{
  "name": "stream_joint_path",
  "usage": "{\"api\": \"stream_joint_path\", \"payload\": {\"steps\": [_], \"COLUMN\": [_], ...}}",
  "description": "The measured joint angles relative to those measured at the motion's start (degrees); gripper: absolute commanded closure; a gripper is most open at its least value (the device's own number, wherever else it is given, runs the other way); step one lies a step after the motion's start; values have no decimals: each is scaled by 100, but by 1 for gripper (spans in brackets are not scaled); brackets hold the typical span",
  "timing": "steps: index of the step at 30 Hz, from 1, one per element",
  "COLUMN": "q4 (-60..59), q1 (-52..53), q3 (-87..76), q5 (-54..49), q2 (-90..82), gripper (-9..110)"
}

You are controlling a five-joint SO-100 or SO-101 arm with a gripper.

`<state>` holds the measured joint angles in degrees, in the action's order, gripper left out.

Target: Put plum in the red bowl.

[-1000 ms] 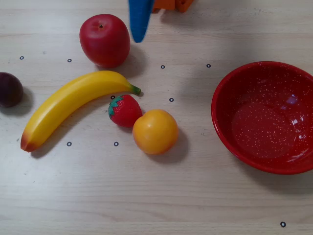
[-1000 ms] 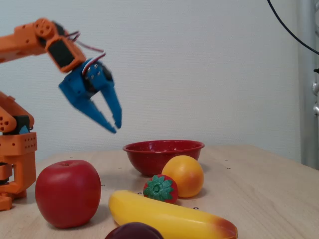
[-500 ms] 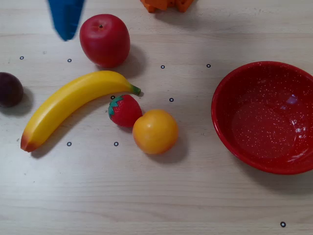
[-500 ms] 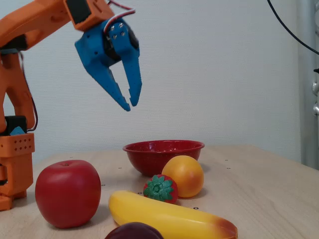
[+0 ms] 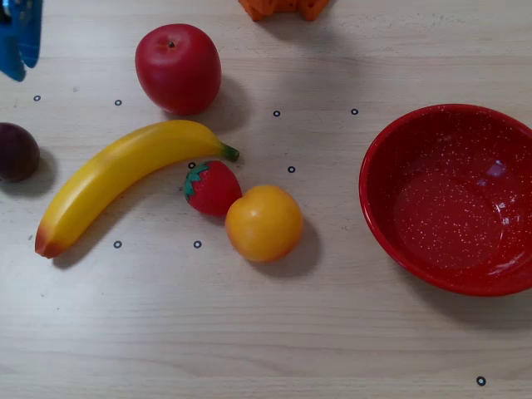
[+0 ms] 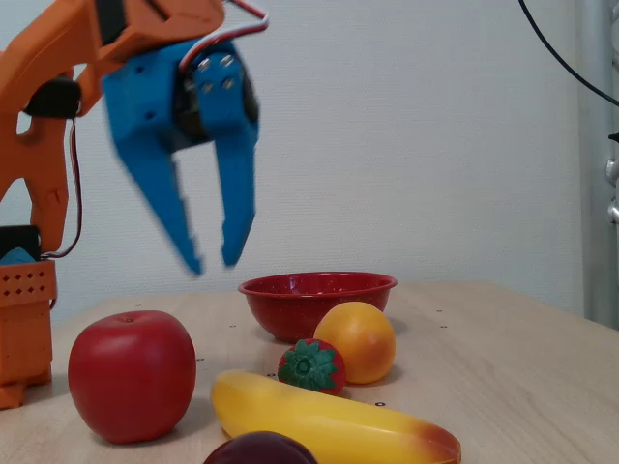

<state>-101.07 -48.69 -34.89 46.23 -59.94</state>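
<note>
**Blue pincer hangs empty above the table, plum lies at the left edge**

In the overhead view the plum (image 5: 17, 152) sits on the table (image 5: 266, 349) at the far left, just past the fat end of the banana (image 5: 125, 179). Above it in that view, at the top left corner, only a bit of the blue pincer (image 5: 18, 41) shows. In the fixed view the pincer (image 6: 211, 263) hangs in the air over the apple (image 6: 132, 375), its two fingers (image 6: 235, 208) pointing down with a modest gap between them. It holds nothing and touches nothing.

Moving right in the overhead view, the apple (image 5: 178, 67) lies above the banana's stem end. The strawberry (image 5: 212, 188) touches the orange (image 5: 263, 223). The red bowl (image 5: 391, 158) stands well apart at the right edge, with no fruit in it. In the fixed view the plum (image 6: 259, 449) is at the bottom edge, in front of the banana (image 6: 329, 423).
</note>
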Motion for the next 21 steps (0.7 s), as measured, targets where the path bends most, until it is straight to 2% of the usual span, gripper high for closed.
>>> {"api": "stream_joint_path", "payload": {"steps": [5, 8, 10, 21], "q4": [18, 9, 9, 26], "q1": [-545, -791, -888, -923], "q3": [132, 404, 580, 1468], "q5": [694, 888, 1011, 1081], "q2": [580, 923, 1090, 2030], "gripper": [73, 56, 49, 39]}}
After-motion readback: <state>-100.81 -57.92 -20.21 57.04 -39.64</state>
